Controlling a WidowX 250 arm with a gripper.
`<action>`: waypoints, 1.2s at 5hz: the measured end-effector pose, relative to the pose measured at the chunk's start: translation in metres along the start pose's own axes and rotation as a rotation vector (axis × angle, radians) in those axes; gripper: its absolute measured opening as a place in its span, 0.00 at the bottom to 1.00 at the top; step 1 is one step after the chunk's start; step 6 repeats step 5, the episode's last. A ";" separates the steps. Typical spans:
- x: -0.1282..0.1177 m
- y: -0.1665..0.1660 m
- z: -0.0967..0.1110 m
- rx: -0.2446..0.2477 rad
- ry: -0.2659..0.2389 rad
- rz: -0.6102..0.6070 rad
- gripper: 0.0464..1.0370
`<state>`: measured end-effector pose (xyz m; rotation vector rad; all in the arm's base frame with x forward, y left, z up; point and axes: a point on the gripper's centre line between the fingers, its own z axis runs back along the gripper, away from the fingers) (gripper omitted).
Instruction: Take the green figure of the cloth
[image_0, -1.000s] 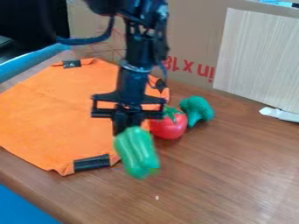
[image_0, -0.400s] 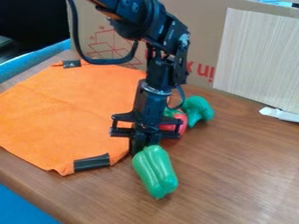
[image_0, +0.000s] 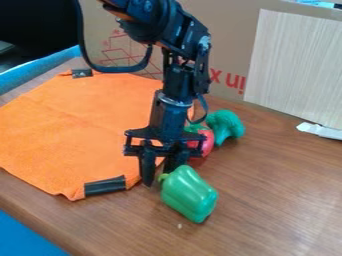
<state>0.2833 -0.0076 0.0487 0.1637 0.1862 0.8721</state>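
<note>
Black gripper (image_0: 159, 176) has jaws apart now; earlier, jaws were shut on green pepper (image_0: 189, 193). Pepper now out of grip, lying on counter (image_0: 267, 200), off orange cloth (image_0: 67, 120). Pepper just beside jaws, on side nearer camera, stem near tips; can't tell if stem touches. Pepper tilts more sideways than before. Arm has moved little bit right and down in view. Cloth beside and behind jaws, same spot as before. Red tomato (image_0: 208, 142) behind jaws, green broccoli (image_0: 226, 125) farther back. Both stayed put.
</note>
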 end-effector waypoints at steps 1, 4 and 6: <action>0.004 0.010 0.003 -0.007 0.046 0.000 0.85; 0.050 0.113 0.095 -0.205 0.101 -0.069 0.96; 0.071 0.153 0.110 -0.163 -0.063 -0.167 0.96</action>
